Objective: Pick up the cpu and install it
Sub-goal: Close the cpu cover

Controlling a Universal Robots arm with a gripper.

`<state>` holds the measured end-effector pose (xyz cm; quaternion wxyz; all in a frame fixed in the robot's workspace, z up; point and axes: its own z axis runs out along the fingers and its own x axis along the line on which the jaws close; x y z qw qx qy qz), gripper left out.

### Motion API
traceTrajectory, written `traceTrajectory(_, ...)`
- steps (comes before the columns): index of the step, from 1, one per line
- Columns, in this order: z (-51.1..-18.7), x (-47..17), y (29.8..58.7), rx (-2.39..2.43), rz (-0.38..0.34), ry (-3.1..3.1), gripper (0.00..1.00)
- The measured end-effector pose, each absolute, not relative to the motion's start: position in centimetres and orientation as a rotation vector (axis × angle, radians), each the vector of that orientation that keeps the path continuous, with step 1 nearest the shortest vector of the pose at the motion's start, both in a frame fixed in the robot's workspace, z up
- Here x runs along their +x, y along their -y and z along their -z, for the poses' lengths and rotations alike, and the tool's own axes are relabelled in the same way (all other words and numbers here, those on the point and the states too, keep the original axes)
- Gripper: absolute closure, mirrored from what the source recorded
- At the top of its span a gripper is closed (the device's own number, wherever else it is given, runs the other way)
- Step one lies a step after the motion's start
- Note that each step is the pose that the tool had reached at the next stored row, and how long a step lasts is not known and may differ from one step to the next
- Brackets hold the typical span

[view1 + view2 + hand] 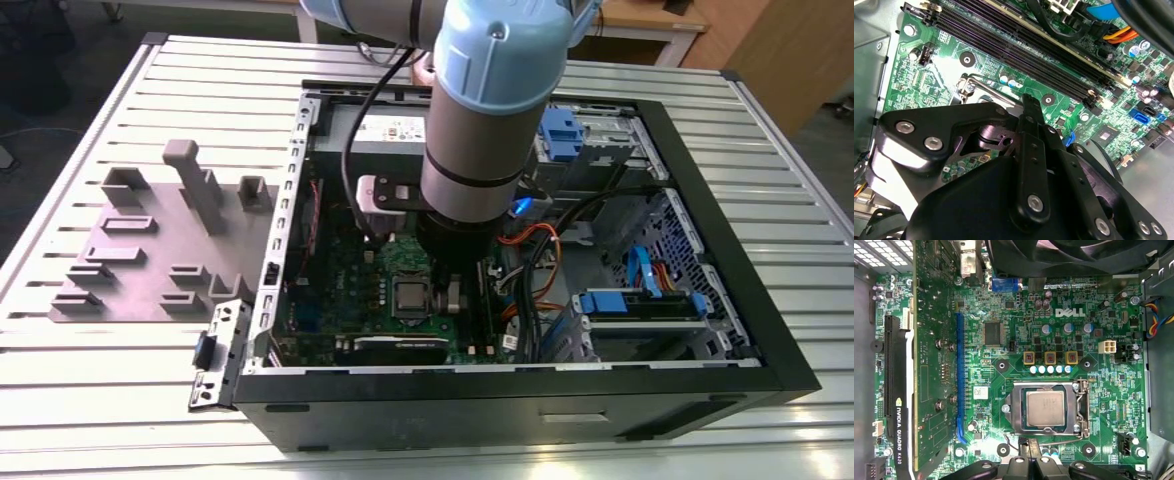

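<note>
The cpu (1045,409), a small square chip with a silvery top, lies flat in the socket on the green motherboard (1019,305). The oblong metal socket frame (1081,407) surrounds it, with its lever along one side. My gripper (1030,446) hovers just off the frame's edge beside the cpu; its black fingers (1026,442) are pressed together and hold nothing. In the second wrist view the gripper (1026,102) points down at the board near the socket lever (985,89). In the exterior view the arm reaches down into the open computer case, with the gripper (449,288) right beside the socket (408,297).
A graphics card (934,365) stands on edge close to the socket. Memory slots (1019,45) run along the board. Orange and black cables (534,240) and blue drive bays (641,300) fill the case at the exterior view's right. A grey tray (147,250) with raised blocks lies outside the case.
</note>
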<state>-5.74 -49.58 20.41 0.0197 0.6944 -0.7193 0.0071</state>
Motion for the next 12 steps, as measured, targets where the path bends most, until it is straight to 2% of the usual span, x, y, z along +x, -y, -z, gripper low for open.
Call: traceTrajectory(12, -20.15, -5.74, 49.87, 2.155, -0.022, 2.232, 0.89)
